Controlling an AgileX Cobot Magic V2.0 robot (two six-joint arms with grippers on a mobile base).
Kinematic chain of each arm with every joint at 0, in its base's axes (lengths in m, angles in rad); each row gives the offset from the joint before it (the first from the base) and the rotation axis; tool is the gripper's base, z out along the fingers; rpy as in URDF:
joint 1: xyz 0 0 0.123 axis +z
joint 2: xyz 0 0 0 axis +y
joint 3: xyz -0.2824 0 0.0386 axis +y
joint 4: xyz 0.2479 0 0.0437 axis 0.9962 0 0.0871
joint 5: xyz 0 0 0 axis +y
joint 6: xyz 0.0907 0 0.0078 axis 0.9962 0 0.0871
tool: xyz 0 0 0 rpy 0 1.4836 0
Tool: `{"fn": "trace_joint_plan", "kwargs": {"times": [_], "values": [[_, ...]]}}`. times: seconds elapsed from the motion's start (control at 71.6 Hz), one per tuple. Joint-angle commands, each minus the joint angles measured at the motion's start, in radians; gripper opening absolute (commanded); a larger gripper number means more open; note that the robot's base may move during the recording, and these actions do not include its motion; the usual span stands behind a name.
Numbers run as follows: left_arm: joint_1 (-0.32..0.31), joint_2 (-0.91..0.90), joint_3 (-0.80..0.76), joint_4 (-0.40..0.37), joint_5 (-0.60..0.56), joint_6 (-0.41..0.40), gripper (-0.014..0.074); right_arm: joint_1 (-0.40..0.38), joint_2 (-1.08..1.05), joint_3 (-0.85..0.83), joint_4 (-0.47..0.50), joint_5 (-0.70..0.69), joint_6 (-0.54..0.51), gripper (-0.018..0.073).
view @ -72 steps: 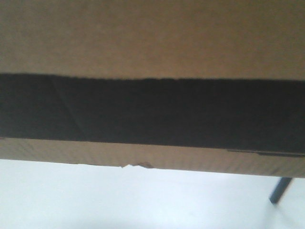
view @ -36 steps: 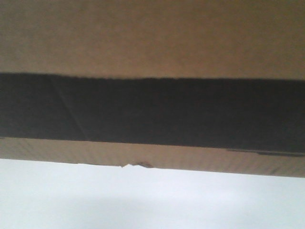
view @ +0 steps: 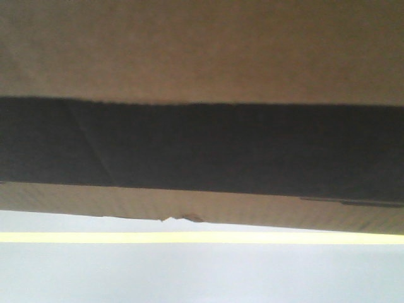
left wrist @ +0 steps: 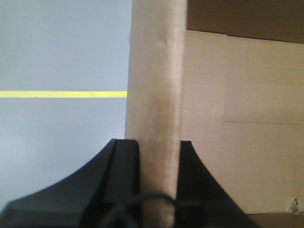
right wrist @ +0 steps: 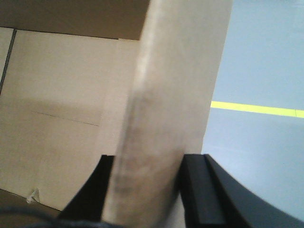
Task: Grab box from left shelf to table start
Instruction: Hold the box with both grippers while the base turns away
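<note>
The brown cardboard box [view: 202,50] fills the upper part of the front view, with a wide black band [view: 202,148] across it. My left gripper [left wrist: 159,142] is shut on an upright cardboard wall of the box [left wrist: 154,85], one black finger on each side. My right gripper [right wrist: 147,156] is shut on the opposite wall [right wrist: 171,80] in the same way. The box's pale inside [left wrist: 237,118] shows beside each gripped wall. The left shelf and the table are out of view.
Below and beside the box lies a pale grey floor [view: 202,271]. A yellow line [view: 202,238] runs across it, and that yellow line [left wrist: 61,94] also shows in the left wrist view and in the right wrist view [right wrist: 256,109].
The box keeps its place in the front view while the ground below shifts: a dark leg at the right has gone and a yellow floor line has come into view.
</note>
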Motion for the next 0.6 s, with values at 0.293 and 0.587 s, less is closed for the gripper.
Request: {"fn": "trace_joint_plan", "kwargs": {"times": [0.293,0.587], "values": [[-0.008,0.005,-0.037,-0.216,-0.151,-0.025,-0.0095,0.005,0.012,-0.031,0.148,-0.121,-0.020,0.0059],[-0.008,0.005,-0.037,-0.216,-0.151,-0.025,-0.0095,0.005,0.012,-0.031,0.148,-0.121,-0.020,0.0059]]}}
